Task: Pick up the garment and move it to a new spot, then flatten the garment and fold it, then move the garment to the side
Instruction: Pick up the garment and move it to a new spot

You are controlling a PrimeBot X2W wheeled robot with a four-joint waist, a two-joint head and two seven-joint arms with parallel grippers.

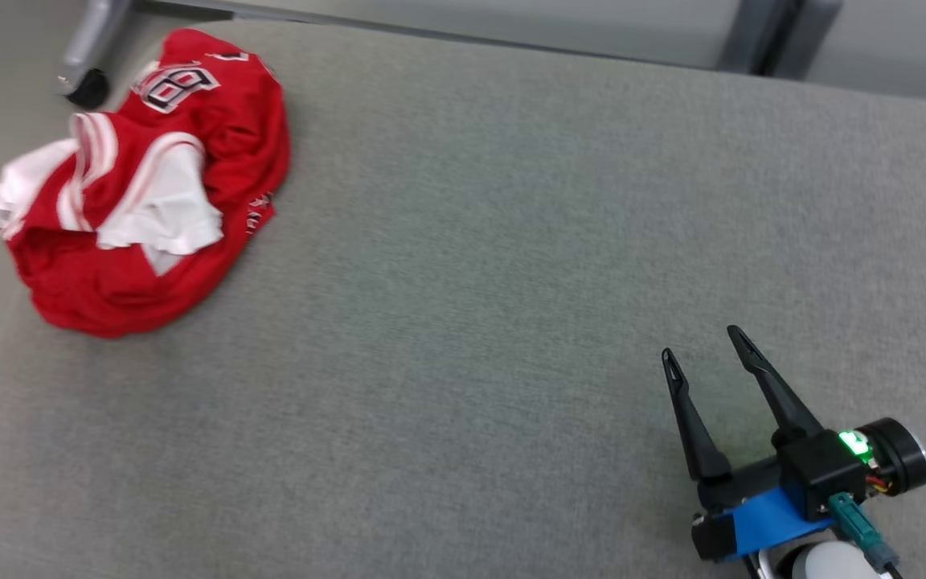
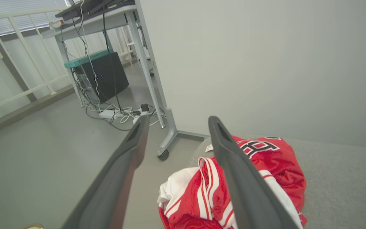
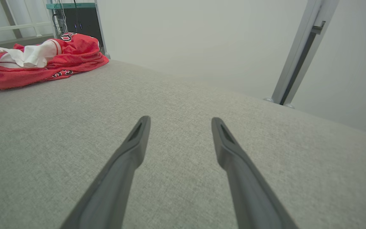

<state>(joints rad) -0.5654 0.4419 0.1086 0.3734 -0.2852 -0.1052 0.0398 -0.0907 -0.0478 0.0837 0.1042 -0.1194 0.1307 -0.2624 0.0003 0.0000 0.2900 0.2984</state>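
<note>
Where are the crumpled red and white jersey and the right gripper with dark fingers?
crumpled red and white jersey point(image 1: 157, 201), head view, white panel at its middle
right gripper point(image 1: 699, 340), head view, midway between fingertips

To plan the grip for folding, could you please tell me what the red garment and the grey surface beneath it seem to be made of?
Garment: probably thin synthetic jersey knit, faintly glossy; it crumples in soft, limp folds. Grey surface: seemingly matte woven or felt-like upholstery fabric, shown by its fine flecked grain.
</note>
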